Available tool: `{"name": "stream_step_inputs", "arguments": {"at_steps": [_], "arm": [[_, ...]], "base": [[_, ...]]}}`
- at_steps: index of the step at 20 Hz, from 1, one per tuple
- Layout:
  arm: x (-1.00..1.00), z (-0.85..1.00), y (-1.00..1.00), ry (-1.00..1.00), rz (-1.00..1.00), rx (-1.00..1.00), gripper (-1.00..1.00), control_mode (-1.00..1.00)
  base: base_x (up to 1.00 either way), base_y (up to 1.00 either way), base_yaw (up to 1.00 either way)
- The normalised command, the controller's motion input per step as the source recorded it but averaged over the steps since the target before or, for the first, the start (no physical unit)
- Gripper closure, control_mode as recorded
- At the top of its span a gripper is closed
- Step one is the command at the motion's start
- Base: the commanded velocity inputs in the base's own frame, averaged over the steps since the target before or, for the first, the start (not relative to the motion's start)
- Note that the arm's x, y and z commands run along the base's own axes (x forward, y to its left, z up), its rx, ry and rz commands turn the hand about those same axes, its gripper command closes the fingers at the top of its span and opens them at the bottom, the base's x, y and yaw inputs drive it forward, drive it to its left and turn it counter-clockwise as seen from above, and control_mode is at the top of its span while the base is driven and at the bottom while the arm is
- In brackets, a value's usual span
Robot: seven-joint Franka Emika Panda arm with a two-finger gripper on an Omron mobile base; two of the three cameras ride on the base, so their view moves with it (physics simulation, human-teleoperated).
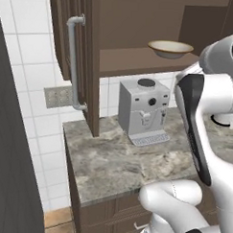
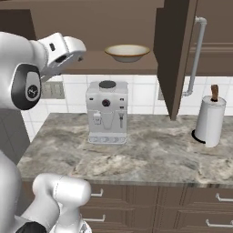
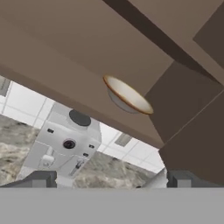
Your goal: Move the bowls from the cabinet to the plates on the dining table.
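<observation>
A shallow tan bowl (image 1: 170,48) (image 2: 127,52) (image 3: 127,95) with a brownish rim sits on the bottom shelf of the open dark brown cabinet (image 1: 135,64) (image 2: 175,54) (image 3: 65,52). My gripper (image 3: 111,180) is open, its two dark fingertips (image 3: 39,179) spread wide with nothing between them. It is short of the bowl, looking at the shelf's top surface. My hand (image 2: 63,49) hangs left of the bowl at about shelf height. The plates and the dining table are out of view.
A grey coffee machine (image 1: 143,110) (image 2: 107,111) (image 3: 65,144) stands on the mottled stone counter (image 1: 116,166) (image 2: 150,154), right under the shelf. A paper towel roll (image 2: 209,120) stands at the right. The open cabinet doors (image 1: 78,49) jut out on both sides.
</observation>
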Motion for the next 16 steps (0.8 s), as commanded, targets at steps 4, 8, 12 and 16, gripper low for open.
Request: {"name": "stream_step_inputs", "arguments": {"at_steps": [4,8,12,16], "arm": [[0.3,0.0,-0.03,-0.01,0.01,-0.08,-1.0,-1.0],[0.33,-0.01,-0.04,-0.03,0.01,-0.04,-1.0,-1.0],[0.34,-0.06,-0.06,-0.04,0.01,-0.01,-1.0,-1.0],[0.35,-0.13,-0.05,-0.03,0.01,0.0,-1.0,-1.0]], "base": [[0.0,0.0,0.0],[0.0,0.0,0.0],[0.0,0.0,0.0],[0.0,0.0,0.0]]}}
